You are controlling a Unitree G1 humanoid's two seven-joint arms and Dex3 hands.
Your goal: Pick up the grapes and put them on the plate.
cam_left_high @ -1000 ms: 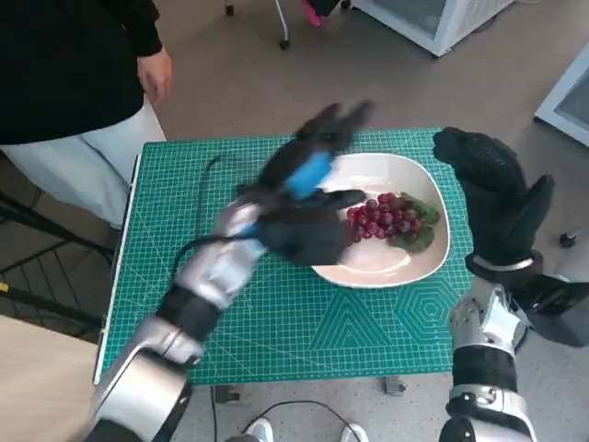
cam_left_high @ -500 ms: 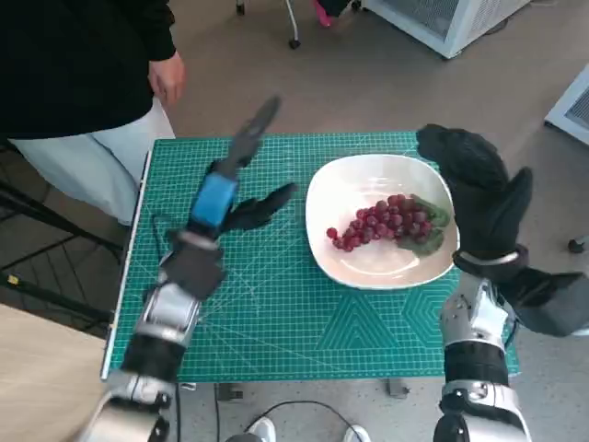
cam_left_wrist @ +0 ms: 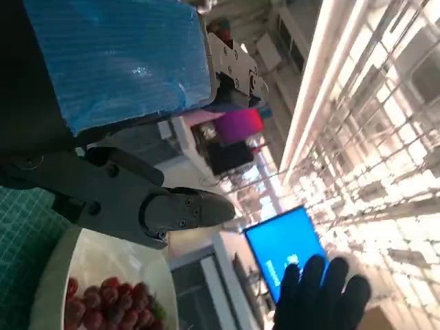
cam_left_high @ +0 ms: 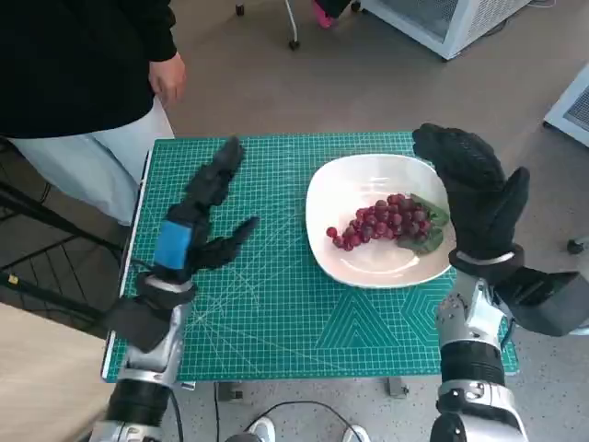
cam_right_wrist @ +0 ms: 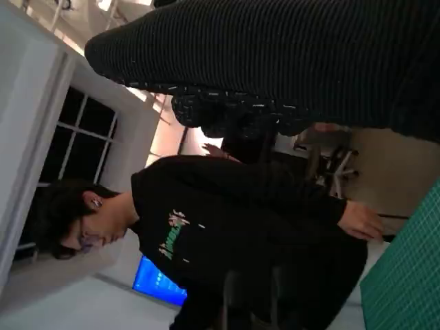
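So the grapes [cam_left_high: 385, 222] are sitting on the white plate [cam_left_high: 342, 189] already, bunch lying toward the plate's right half with a green leaf under it, so I'd call the job pretty much done. Left robot hand [cam_left_high: 204, 216] is hovering over the green mat [cam_left_high: 304, 322] well left of the plate, fingers spread wide, holding nothing. Right robot hand [cam_left_high: 474, 189] is raised at the plate's right rim, fingers apart and empty too, as far as the head view shows. Main risk I see: that gloved hand is right next to the rim, so if it drops or swings inward it could tip the plate or knock the grapes loose, and round grapes would roll. The plate also sits close to the desk's right edge, so a shove that way might send it off. There's plenty of open mat between the left hand and the plate. A person [cam_left_high: 83, 83] stands at the far left corner of the desk, so a wide left-arm swing could clip them.
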